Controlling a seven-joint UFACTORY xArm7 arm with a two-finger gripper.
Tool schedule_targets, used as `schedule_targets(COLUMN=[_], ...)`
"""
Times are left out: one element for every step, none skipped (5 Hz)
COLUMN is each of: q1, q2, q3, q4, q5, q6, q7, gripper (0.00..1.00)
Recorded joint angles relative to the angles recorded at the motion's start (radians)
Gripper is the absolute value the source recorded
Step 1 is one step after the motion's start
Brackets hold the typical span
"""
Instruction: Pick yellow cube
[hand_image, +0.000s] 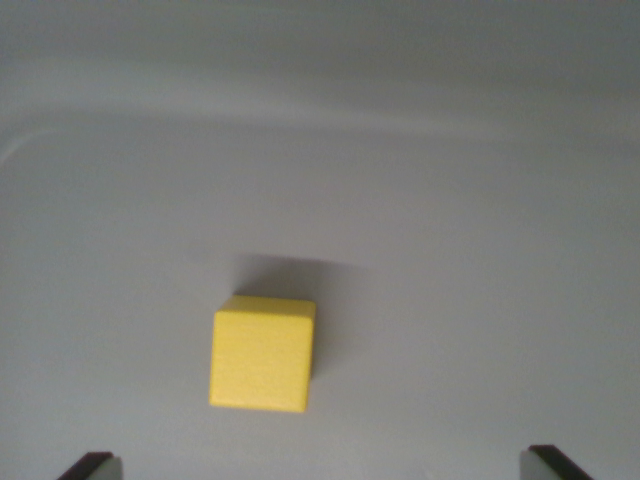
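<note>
My claw (320, 465) stands wide: only the two dark fingertips (90, 465) show, one at each bottom corner of the wrist view, well apart and with nothing between them. It holds nothing.

The small yellow cube with matte, squared faces (262, 355) sits on the plain pale grey surface (480, 250), ahead of my fingertips and apart from both. It does not lie on my midline: it is off toward the wrist view's left, nearer the left fingertip than the right one. That offset is what the coming move turns on, as I judge it. I would need to shift toward the wrist view's left and forward until the cube is centred in the gap, then come down over it.

The cube has no long axis to speak of. Its sides look nearly square to the line between my fingertips, perhaps turned very slightly, though the picture is soft and I cannot be sure. A shadow falls beyond it, on the far side, and nothing else is near enough to get in the way.
</note>
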Motion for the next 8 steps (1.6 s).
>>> schedule_targets(q1=[0.0077, 0.0077, 0.0152, 0.0152, 0.022, 0.022, 0.0289, 0.0289], q2=[0.034, 0.034, 0.067, 0.067, 0.098, 0.098, 0.128, 0.128], q3=[0.001, 0.001, 0.003, 0.003, 0.004, 0.004, 0.005, 0.005], q4=[-0.02, -0.02, -0.039, -0.039, -0.057, -0.057, -0.074, -0.074], q5=[-0.0018, -0.0018, -0.0035, -0.0035, -0.0051, -0.0051, -0.0067, -0.0067], q6=[-0.047, -0.047, -0.093, -0.093, -0.135, -0.135, -0.177, -0.177], q7=[0.009, 0.009, 0.018, 0.018, 0.026, 0.026, 0.034, 0.034], gripper=[0.0, 0.0, 0.0, 0.0, 0.0, 0.0, 0.0, 0.0])
